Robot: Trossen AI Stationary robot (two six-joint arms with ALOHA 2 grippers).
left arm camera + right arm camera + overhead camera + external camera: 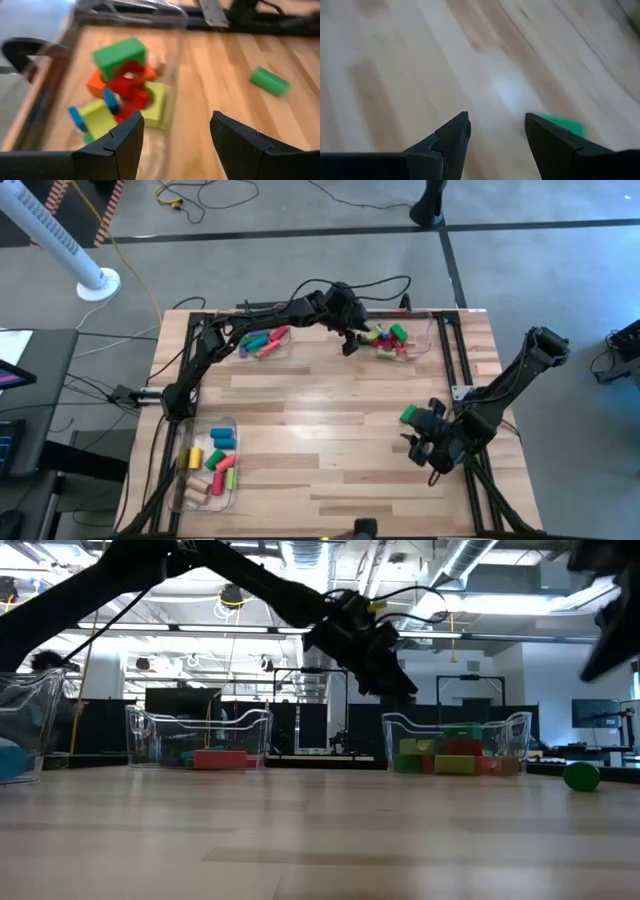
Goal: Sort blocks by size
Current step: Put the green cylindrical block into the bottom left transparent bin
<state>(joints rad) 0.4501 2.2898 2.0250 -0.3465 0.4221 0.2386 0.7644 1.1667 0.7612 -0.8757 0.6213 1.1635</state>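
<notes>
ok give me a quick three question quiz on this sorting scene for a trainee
1. True or false: the green cylinder lies inside a bin.
2. Which gripper is nearest that cylinder: A left, B right?
3. Fill in: both grippers are open and hold ____.

Key: 1 false, it lies on the bare table. 2 B. 3 nothing.

A: What's sitting on the wooden table?
B: Three clear bins holding blocks, plus one loose green cylinder near the right side.
</notes>
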